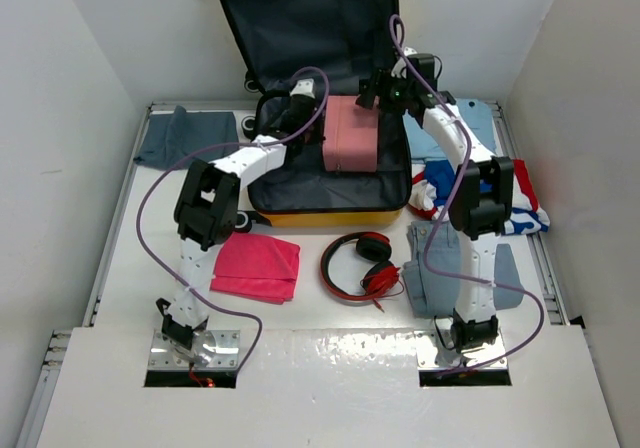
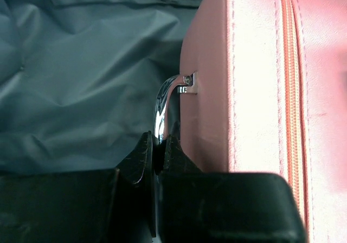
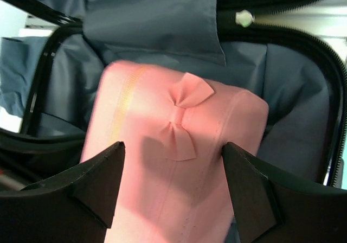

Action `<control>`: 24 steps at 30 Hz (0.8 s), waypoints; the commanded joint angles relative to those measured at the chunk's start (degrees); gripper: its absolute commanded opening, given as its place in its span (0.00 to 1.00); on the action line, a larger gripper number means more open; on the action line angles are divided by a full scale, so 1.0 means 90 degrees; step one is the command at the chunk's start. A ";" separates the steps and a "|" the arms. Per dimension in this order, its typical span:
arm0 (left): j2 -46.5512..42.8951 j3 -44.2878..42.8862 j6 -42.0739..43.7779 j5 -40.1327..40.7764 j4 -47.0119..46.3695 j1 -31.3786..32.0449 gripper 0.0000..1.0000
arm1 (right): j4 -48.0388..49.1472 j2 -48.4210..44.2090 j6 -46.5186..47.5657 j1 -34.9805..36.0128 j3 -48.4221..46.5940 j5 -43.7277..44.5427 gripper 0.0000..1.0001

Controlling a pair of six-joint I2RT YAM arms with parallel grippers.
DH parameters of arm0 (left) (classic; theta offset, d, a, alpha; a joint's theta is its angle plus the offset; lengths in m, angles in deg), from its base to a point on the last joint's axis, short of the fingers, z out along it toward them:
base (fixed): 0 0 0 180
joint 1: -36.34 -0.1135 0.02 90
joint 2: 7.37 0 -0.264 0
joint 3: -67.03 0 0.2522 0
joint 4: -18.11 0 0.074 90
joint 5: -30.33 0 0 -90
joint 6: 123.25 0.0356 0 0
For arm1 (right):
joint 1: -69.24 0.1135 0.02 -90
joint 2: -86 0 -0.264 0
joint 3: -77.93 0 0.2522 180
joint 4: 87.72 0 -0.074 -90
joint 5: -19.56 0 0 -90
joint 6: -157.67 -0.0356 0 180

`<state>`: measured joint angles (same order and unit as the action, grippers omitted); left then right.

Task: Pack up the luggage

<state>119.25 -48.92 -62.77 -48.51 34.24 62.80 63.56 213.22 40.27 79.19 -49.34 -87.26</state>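
The yellow suitcase point(image 1: 330, 217) lies open at the back of the table, its lid standing upright, dark grey lining showing in the left wrist view point(image 2: 81, 64) and the right wrist view point(image 3: 295, 118). A pink boxy case point(image 1: 352, 136) rests inside it. My left gripper point(image 1: 290, 103) is shut on the case's chrome handle point(image 2: 161, 104), its jaws point(image 2: 158, 141) pinching the metal beside the pink case point(image 2: 249, 91). My right gripper point(image 1: 375, 88) is open; its fingers are over the pink case point(image 3: 179, 161) just below its bow point(image 3: 184, 118), with nothing between them; contact cannot be told.
Red headphones point(image 1: 360, 265) and a pink folded cloth point(image 1: 257, 266) lie in front of the suitcase. Folded jeans point(image 1: 455, 268) lie front right, a red, white and blue striped cloth point(image 1: 522, 206) and a light blue shirt point(image 1: 475, 123) right, a grey-blue cloth point(image 1: 185, 136) back left.
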 commanded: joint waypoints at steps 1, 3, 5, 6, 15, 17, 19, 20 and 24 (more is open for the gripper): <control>-0.0271 -0.0442 0.0184 0.0196 -0.0361 -0.0215 0.00 | 0.0149 0.0181 -0.0149 0.0105 -0.0268 -0.0280 0.73; -0.0106 -0.0442 0.0184 -0.0125 -0.0497 -0.0215 0.00 | 0.0187 0.0220 -0.0120 0.0114 -0.0278 -0.0260 0.73; -0.0008 -0.0442 0.0184 -0.0418 -0.0498 -0.0128 0.09 | 0.0217 0.0288 -0.0033 0.0114 -0.0297 -0.0212 0.73; 0.0051 -0.0442 0.0184 -0.0574 -0.0556 -0.0127 0.33 | 0.0207 0.0308 -0.0042 0.0114 -0.0317 -0.0182 0.73; -0.0094 -0.0013 0.0125 -0.2049 -0.1201 0.0068 0.87 | 0.0198 0.0230 0.0163 0.0046 -0.0356 -0.0114 0.74; -0.0280 0.0094 0.0125 -0.2477 -0.1435 -0.0049 0.87 | 0.0207 0.0084 0.0163 0.0056 -0.0308 -0.0114 0.74; -0.0612 0.0309 0.0058 -0.2801 -0.1629 -0.0117 0.85 | 0.0227 -0.0053 0.0183 0.0056 -0.0259 -0.0114 0.74; -0.0835 0.0503 -0.0078 -0.3189 -0.1843 -0.0224 0.84 | 0.0217 -0.0169 0.0193 0.0046 -0.0258 -0.0114 0.74; -0.1237 0.0739 -0.0372 -0.3777 -0.2060 -0.0400 0.83 | 0.0198 -0.0345 0.0270 0.0075 -0.0210 -0.0114 0.74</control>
<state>115.50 -42.43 -62.31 -68.89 23.96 58.30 63.30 215.62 42.02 78.65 -50.08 -85.89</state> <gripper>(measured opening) 0.829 0.742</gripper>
